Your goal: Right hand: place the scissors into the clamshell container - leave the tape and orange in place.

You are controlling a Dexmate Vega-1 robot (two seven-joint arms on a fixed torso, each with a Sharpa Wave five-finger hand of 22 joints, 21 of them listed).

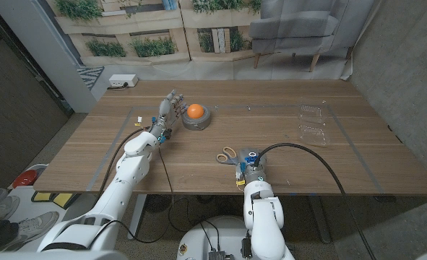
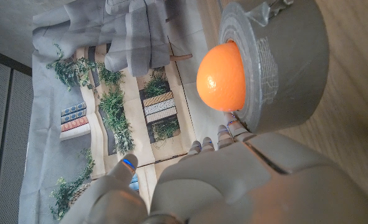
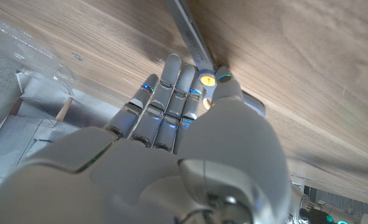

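Observation:
The scissors point(image 1: 227, 154), with yellow handles, lie on the wooden table near its front middle. My right hand point(image 1: 251, 162) is right beside them, with the handles sticking out to its left. In the right wrist view the fingers point(image 3: 171, 81) lie straight and close together. Thumb and fingertip meet at a yellow spot of the scissors point(image 3: 205, 79), and a grey blade point(image 3: 188, 34) runs on past them; I cannot see whether they pinch it. The clear clamshell container point(image 1: 314, 123) lies open at the right. My left hand point(image 1: 167, 114) is beside the tape roll.
A grey tape roll point(image 1: 196, 120) stands at the back middle with the orange point(image 1: 196, 111) sitting in its hole; the left wrist view shows the orange point(image 2: 221, 76) and the roll point(image 2: 283, 62) close up. A white power strip point(image 1: 122, 81) lies at the far left edge.

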